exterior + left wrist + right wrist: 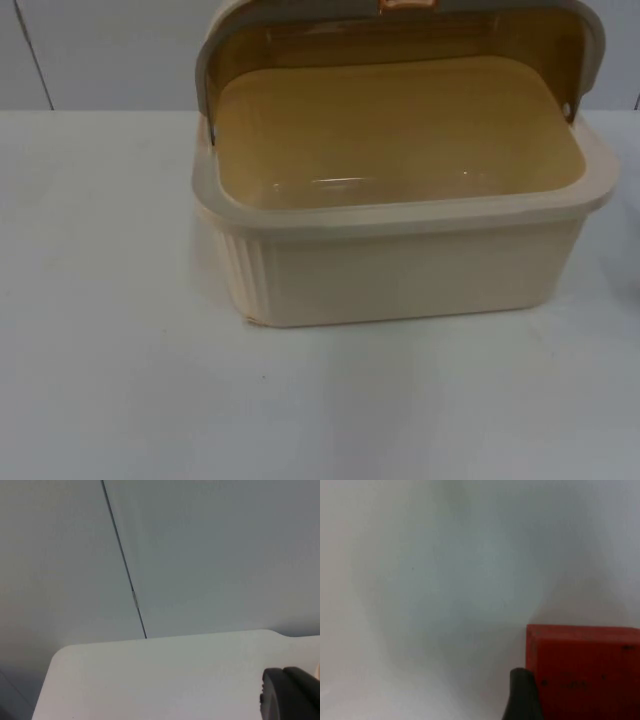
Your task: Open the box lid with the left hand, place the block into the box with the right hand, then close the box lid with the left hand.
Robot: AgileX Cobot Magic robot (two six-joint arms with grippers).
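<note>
The cream box (pixel 400 265) stands at the middle of the table in the top view. Its lid (pixel 400 20) is swung up and back, and the amber inside (pixel 400 130) holds nothing. In the right wrist view a red block (pixel 585 672) sits in my right gripper (pixel 580 700), a black fingertip (pixel 520 695) pressed against its side, above bare white table. My left gripper (pixel 292 695) is at the raised lid of the box, facing the grey partition wall.
White table top (pixel 120 380) spreads to the left and in front of the box. The grey partition wall (pixel 210 555), with a dark vertical seam (pixel 125 565), closes off the table's far edge.
</note>
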